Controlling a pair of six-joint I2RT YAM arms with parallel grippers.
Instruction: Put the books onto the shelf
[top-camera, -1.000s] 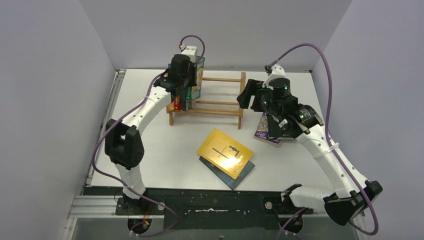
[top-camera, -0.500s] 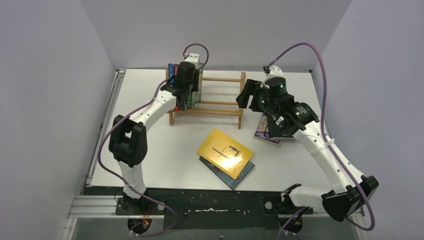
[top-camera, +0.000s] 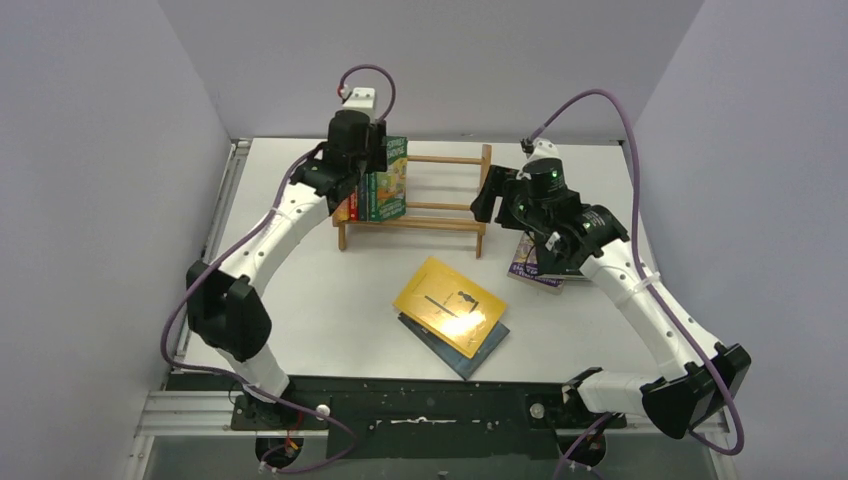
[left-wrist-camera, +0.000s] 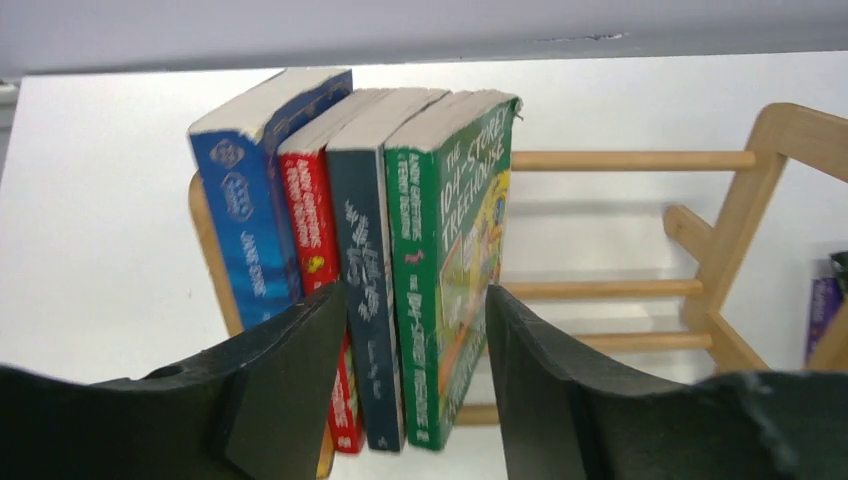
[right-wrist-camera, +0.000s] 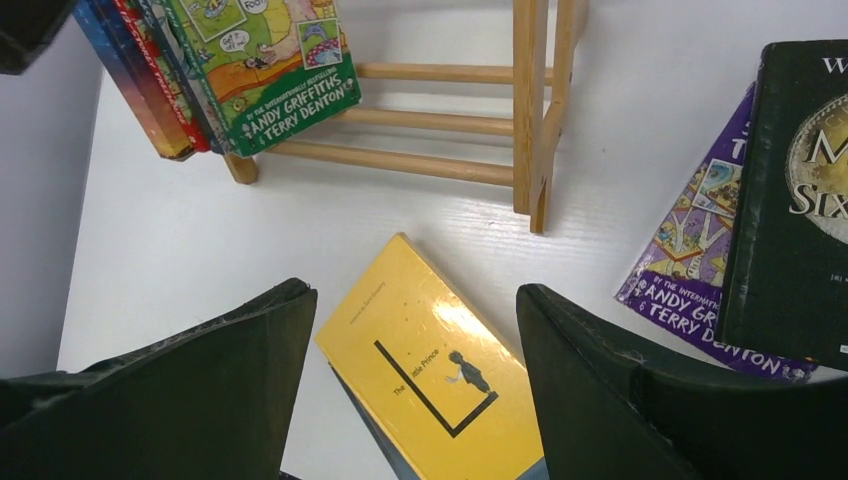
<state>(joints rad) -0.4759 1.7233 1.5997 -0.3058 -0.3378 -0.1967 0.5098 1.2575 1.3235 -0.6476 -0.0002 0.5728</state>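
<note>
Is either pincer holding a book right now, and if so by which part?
Neither. The left pincer stands open before the shelved books, clamping none; the right pincer hangs open above the yellow book, empty.

Four books stood upright at the left end of the wooden shelf. The yellow book lay flat on a dark blue book; the black book overlapped the purple book.

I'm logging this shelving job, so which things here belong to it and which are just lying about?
Belong: light-brown wooden slat shelf; blue paperback, red paperback, dark teal paperback and green paperback standing on it; yellow paperback lying on a dark blue book; black paperback overlapping a purple cartoon paperback.
Just there: purple arm cables; white table.
</note>
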